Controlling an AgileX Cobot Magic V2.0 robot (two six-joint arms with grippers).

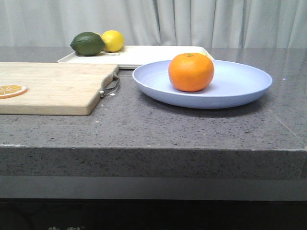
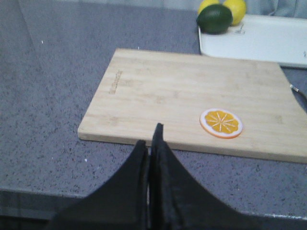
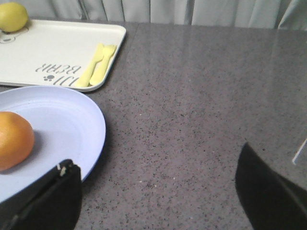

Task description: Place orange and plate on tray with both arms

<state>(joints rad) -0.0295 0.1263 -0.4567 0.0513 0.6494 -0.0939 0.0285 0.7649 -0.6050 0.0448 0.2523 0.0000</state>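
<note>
The orange [image 1: 191, 72] sits in the pale lavender-blue plate [image 1: 240, 88] on the grey counter, in front of the white tray [image 1: 144, 55]. In the right wrist view the plate [image 3: 62, 124] and the orange [image 3: 14, 140] are at the left, the tray [image 3: 53, 52] beyond them. My right gripper [image 3: 156, 167] is open over bare counter, one finger [image 3: 53, 196] over the plate's near rim. My left gripper [image 2: 149, 139] is shut and empty, at the near edge of the wooden cutting board [image 2: 192, 100]. Neither gripper shows in the front view.
A green avocado [image 1: 88, 43] and a yellow lemon [image 1: 112, 40] lie on the tray's far left. A flat orange slice [image 2: 221, 122] lies on the cutting board [image 1: 53, 86]. Yellow cutlery [image 3: 96, 64] lies on the tray's right side. A curtain hangs behind.
</note>
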